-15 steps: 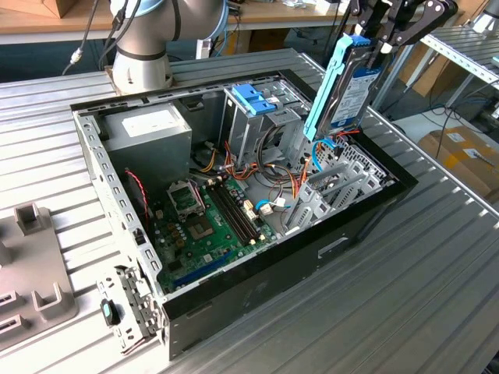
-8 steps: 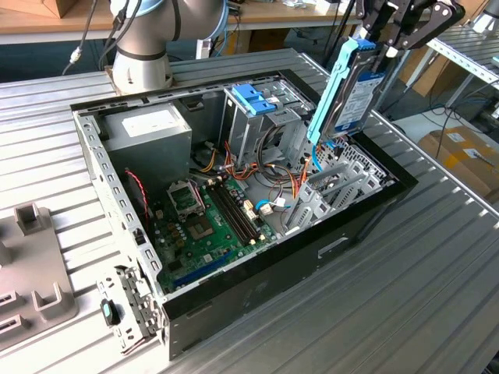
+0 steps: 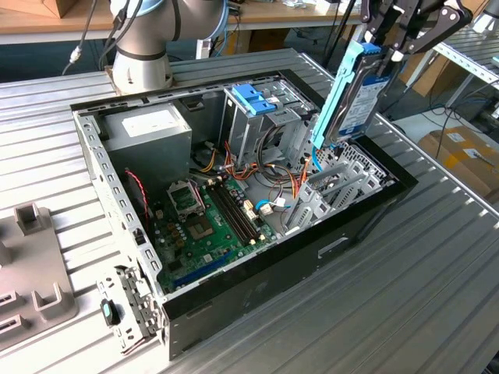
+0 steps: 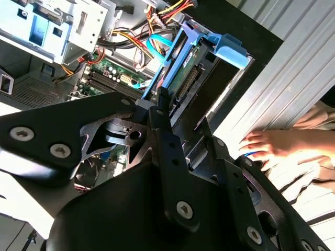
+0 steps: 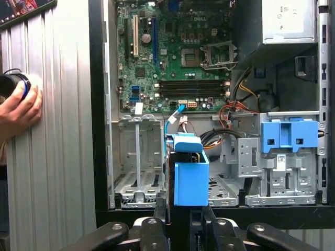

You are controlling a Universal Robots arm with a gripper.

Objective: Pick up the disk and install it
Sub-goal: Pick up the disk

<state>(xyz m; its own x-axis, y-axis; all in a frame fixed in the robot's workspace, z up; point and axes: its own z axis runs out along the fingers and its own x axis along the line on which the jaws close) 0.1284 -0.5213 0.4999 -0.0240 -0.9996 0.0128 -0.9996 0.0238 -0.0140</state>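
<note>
Plainly, the gripper (image 3: 383, 48) is clenched on the top edge of the disk (image 3: 355, 97), a flat grey-metal slab in a smooth light-blue plastic rail (image 3: 333, 100), hanging on edge just above the sheet-metal drive bay (image 3: 337, 185). Tilted like this, its rail could snag the bay's thin stamped walls or pinch the loose, springy cables (image 3: 290, 181) beside it.

Table (image 3: 437, 257): ribbed grey metal. On it: open computer case (image 3: 257, 288), central; arm base (image 3: 142, 68) beyond case; grey fixture (image 3: 35, 273) and metal bracket (image 3: 129, 308) on the exterior view's left of case; hand (image 5: 18, 112) beside case.
</note>
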